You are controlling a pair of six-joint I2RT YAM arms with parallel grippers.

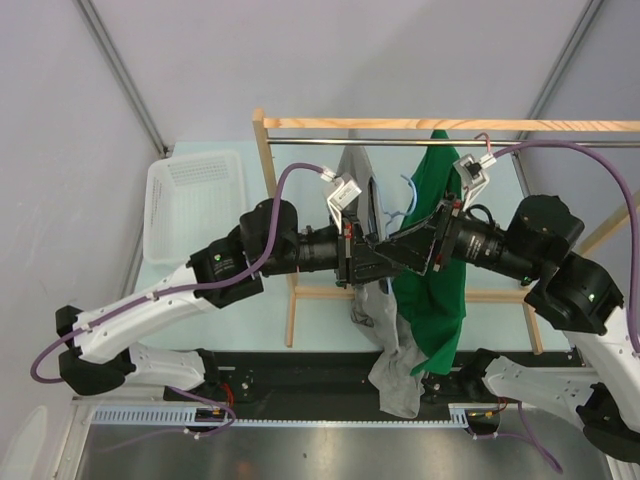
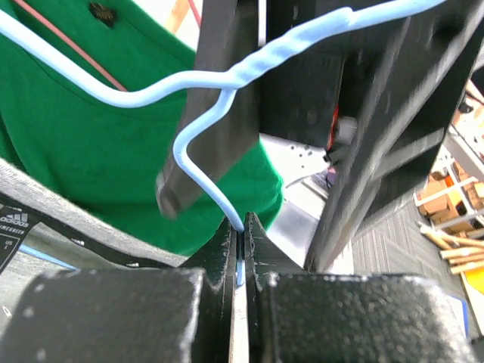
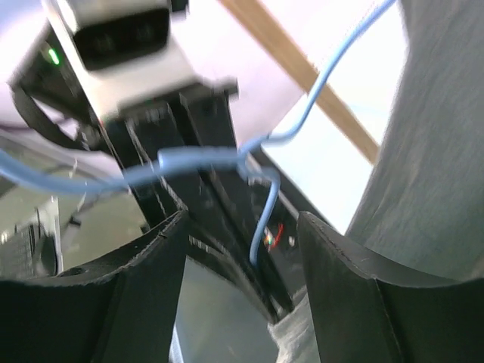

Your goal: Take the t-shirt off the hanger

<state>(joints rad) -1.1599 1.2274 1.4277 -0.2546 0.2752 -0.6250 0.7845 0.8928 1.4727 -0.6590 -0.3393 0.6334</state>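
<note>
While clenching the thin, stiff blue hanger (image 2: 265, 57) in the left end effector (image 2: 240, 227), with the right end effector (image 3: 242, 249) released beside it, treat the grey t-shirt (image 1: 395, 375) drooping toward the near edge of the table (image 1: 250, 320) as light, limp, probably best pinched at a fold.

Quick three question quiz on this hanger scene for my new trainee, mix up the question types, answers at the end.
1. True or false: the left gripper is shut on the blue hanger.
2. Multiple choice: the right gripper is A) open, B) shut, C) out of view.
3. Fill in the colour: next to the green shirt hangs the ___ t-shirt.
Key: 1 true; 2 A; 3 grey.
</note>
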